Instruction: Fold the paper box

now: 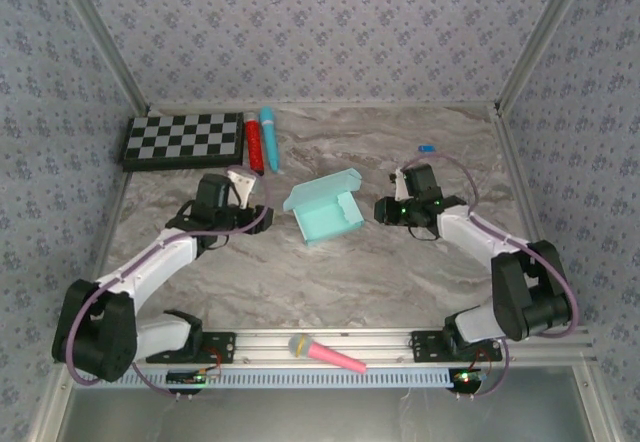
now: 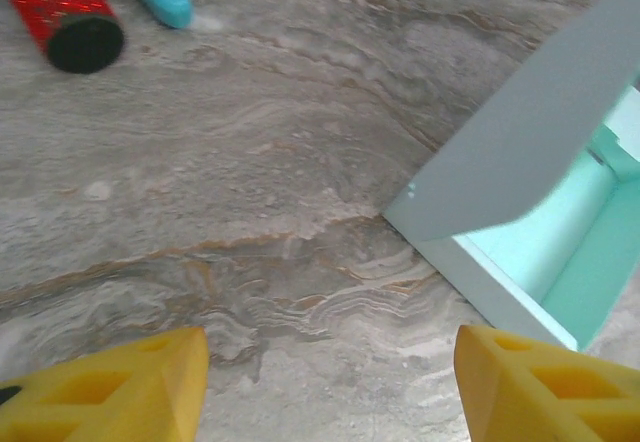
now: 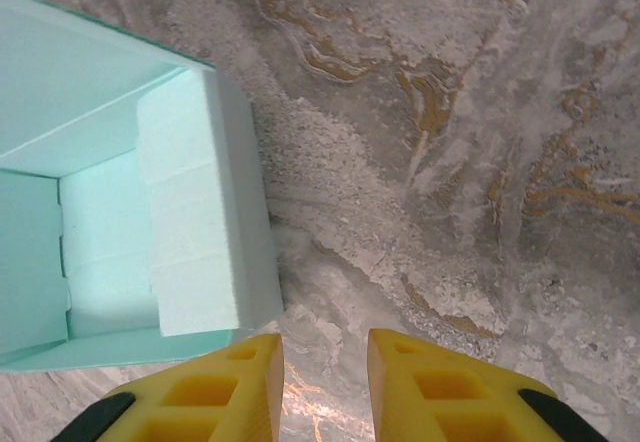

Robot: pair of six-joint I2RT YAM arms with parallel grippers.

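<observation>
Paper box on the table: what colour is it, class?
The paper box is pale aqua-blue, seen best in the top external view.

Pictured: one paper box (image 1: 323, 209), one checkerboard (image 1: 184, 140), one red cylinder (image 1: 254, 145), one turquoise marker (image 1: 269, 138), one small blue scrap (image 1: 427, 149). Also one pink toy microphone (image 1: 327, 352), one left arm (image 1: 150, 262) and one right arm (image 1: 480, 234).

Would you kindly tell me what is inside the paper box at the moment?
The paper box is open; the inside that shows is bare card. Its folded-in flap covers the floor beneath it.
</observation>
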